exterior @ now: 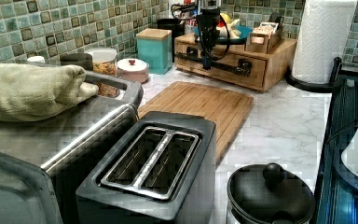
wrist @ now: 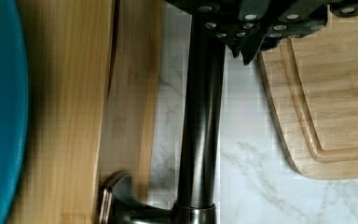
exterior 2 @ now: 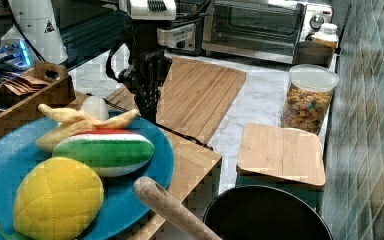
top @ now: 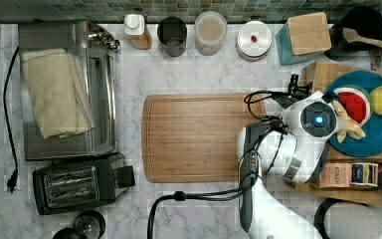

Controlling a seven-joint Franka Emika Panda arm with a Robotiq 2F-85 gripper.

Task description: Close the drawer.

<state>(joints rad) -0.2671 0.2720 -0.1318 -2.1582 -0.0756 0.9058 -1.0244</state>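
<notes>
The drawer (exterior: pixel 235 60) sits in the front of the wooden stand (exterior: pixel 279 49) that bears the blue plate (exterior: pixel 242 31). Its face looks level with the stand's front, or very nearly so. A dark bar handle (exterior: pixel 228 68) runs along it. My gripper (exterior: pixel 208 55) hangs straight down right in front of the drawer face, at the handle's far end in the left view. In the wrist view the handle (wrist: pixel 203 116) passes under my gripper (wrist: pixel 240 44). Beside it, a narrow strip of drawer front (wrist: pixel 128 93) shows beyond the stand top (wrist: pixel 60 116). In the right view my gripper (exterior 2: pixel 147 102) stands at the stand's edge.
The grooved cutting board (top: pixel 194 137) lies just in front of the stand, with a strip of marble counter between them. Plush food (exterior 2: pixel 102 150) fills the blue plate. A tea box (top: pixel 350 174), paper towel roll (exterior: pixel 324 39), teal box (exterior: pixel 154 49), jars, toaster (exterior: pixel 154 163) and toaster oven stand around.
</notes>
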